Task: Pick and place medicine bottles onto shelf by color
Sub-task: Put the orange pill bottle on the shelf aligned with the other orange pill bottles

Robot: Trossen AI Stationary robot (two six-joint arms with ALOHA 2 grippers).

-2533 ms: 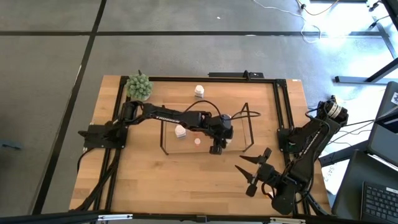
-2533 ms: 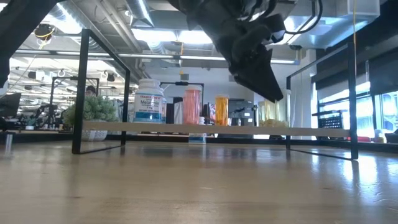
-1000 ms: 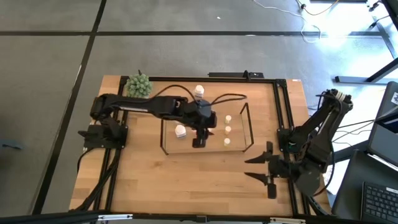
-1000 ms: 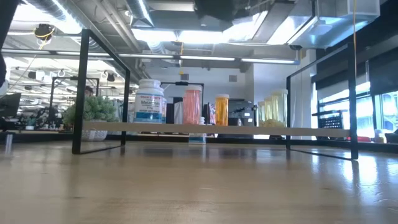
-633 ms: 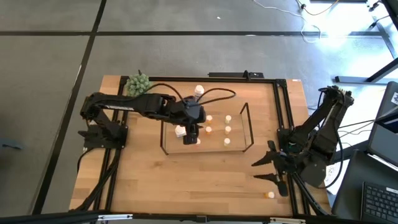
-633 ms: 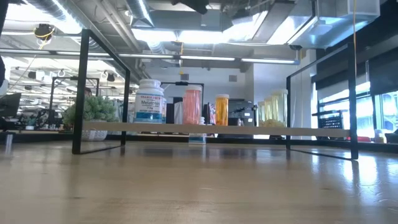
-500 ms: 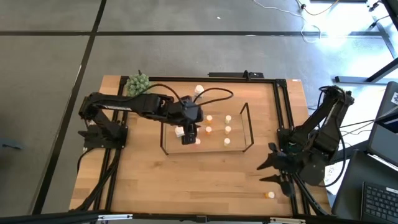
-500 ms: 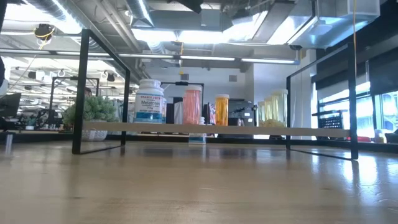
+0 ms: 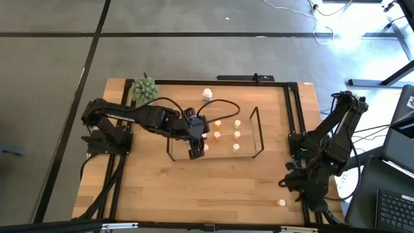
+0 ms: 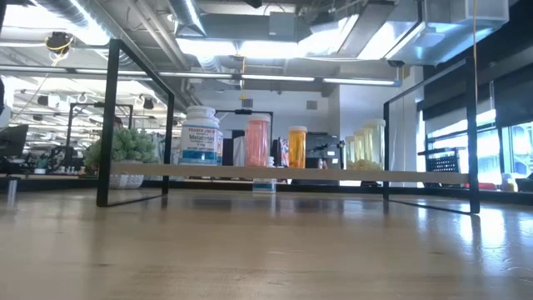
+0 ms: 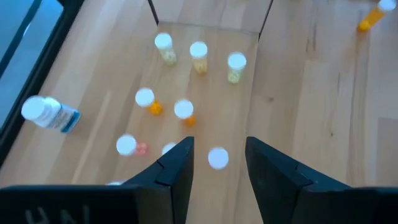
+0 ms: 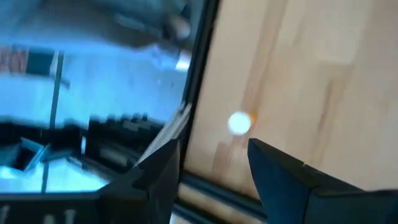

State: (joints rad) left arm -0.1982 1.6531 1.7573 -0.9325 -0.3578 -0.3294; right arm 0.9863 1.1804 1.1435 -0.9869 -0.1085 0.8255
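Observation:
The shelf point(image 9: 249, 133) stands mid-table with small bottles upright on its wood base: cream ones point(image 11: 199, 51), orange ones point(image 11: 183, 110) and pink ones point(image 11: 126, 145). In the low view a white bottle point(image 10: 200, 133), a pink one point(image 10: 258, 142) and an orange one point(image 10: 296, 147) show on it. Another white bottle point(image 9: 207, 94) stands on the table beyond the shelf. An orange bottle point(image 9: 281, 202) stands near the front right corner. My left gripper point(image 9: 194, 151) hangs open and empty over the shelf's near left part. My right gripper point(image 12: 214, 162) is open well above the orange bottle point(image 12: 239, 122).
A green plant point(image 9: 145, 89) stands at the far left corner. The black table frame point(image 9: 294, 116) runs around the work area, and one of its bars point(image 12: 202, 68) passes close beside the orange bottle. Bare wood lies in front of the shelf point(image 9: 194, 188).
My left gripper has drawn back over the shelf toward the table's left, staying open and empty. My right gripper has gone toward the near right corner and tipped downward over the orange bottle standing there.

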